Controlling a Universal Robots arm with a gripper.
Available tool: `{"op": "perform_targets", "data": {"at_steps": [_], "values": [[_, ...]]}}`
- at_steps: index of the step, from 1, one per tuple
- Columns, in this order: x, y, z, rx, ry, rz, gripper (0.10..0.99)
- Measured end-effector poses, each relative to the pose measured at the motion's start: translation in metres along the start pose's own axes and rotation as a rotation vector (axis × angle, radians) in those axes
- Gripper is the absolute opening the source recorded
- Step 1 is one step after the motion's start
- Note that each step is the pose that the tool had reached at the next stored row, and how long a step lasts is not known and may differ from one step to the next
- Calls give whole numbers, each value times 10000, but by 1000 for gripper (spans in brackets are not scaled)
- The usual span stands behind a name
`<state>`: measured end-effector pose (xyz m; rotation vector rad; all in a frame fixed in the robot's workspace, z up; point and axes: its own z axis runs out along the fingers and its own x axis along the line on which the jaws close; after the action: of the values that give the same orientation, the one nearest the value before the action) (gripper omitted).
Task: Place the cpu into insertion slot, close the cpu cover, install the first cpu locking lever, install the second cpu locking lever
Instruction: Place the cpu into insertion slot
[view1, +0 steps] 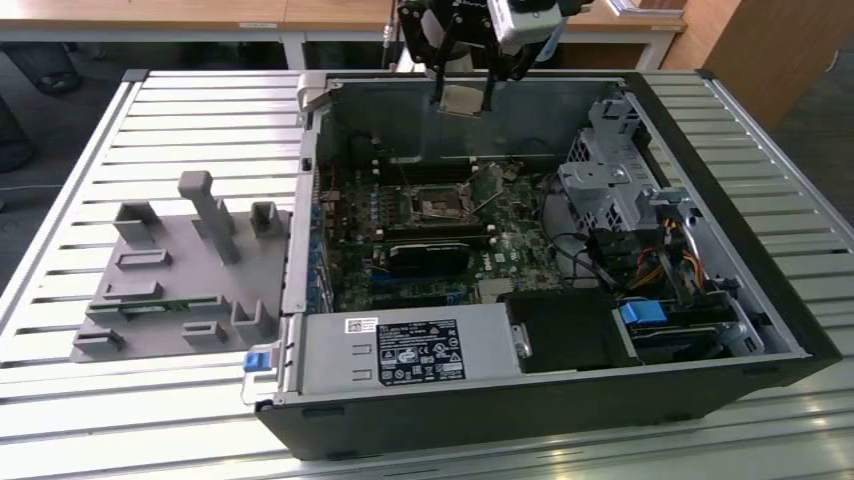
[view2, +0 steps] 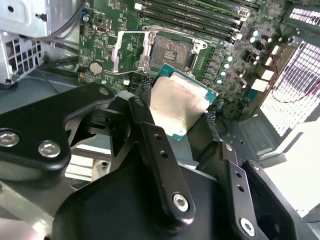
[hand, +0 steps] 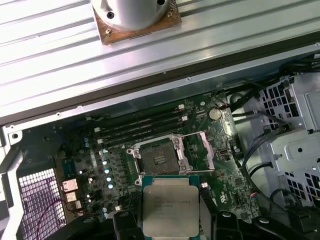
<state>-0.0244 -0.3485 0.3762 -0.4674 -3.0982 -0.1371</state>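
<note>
My gripper (view1: 463, 98) hangs above the far side of the open computer case, shut on the cpu (view1: 458, 100). In both wrist views the cpu (view2: 180, 102) (hand: 170, 205) shows its silver-grey top and green edge between the black fingers (view2: 150, 135). The insertion slot (view1: 438, 201) (view2: 170, 52) (hand: 157, 159) lies bare on the green board, below the chip and some way off it. Beside the slot, the cpu cover (view1: 491, 180) (view2: 125, 52) (hand: 200, 150) is swung open and stands up. I can make out the locking levers.
A black rectangular block (view1: 434, 252) lies on the board just nearer than the slot. A drive cage (view1: 614, 180) with cables fills the case at the exterior view's right, and a power supply (view1: 400, 350) sits at the near wall. A grey fixture (view1: 174, 270) lies on the slatted table (view1: 80, 150).
</note>
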Motion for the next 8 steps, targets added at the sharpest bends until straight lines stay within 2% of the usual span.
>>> {"op": "perform_targets", "data": {"at_steps": [8], "values": [[2,-1,3,-9,-87,978,541]]}}
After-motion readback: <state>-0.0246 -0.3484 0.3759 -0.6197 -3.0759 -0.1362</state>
